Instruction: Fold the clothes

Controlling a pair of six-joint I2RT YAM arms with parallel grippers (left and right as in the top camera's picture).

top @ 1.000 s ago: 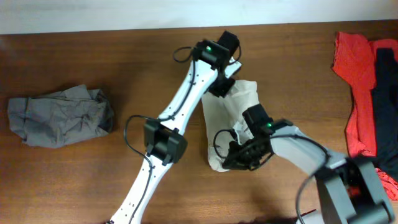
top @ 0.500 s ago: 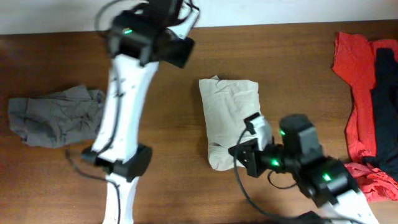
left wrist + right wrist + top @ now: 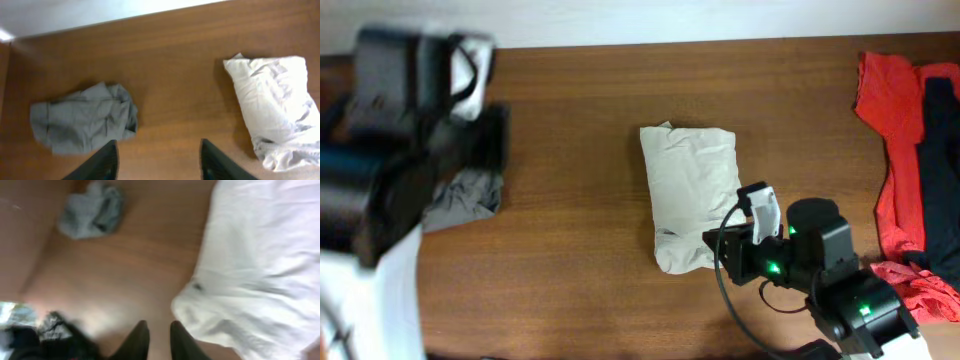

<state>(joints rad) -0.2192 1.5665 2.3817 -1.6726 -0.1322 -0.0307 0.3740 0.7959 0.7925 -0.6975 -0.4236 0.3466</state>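
The light beige shorts (image 3: 688, 195) lie folded into a narrow rectangle at the table's middle; they also show in the left wrist view (image 3: 277, 110) and the right wrist view (image 3: 260, 265). A crumpled gray garment (image 3: 82, 117) lies at the left, mostly hidden overhead (image 3: 470, 200) by my raised, blurred left arm (image 3: 400, 170). My left gripper (image 3: 160, 160) is open and empty, high above bare wood. My right gripper (image 3: 159, 337) is open by a narrow gap and empty, above the shorts' lower right corner; overhead (image 3: 718, 250) it sits beside the shorts' near end.
Red (image 3: 888, 120) and black (image 3: 940, 140) garments are piled at the table's right edge. The white wall runs along the table's far edge (image 3: 640, 42). The right wrist view is blurred.
Both grippers have let go of the shorts. The left arm has swung far left and up toward the camera. The right arm has lifted.
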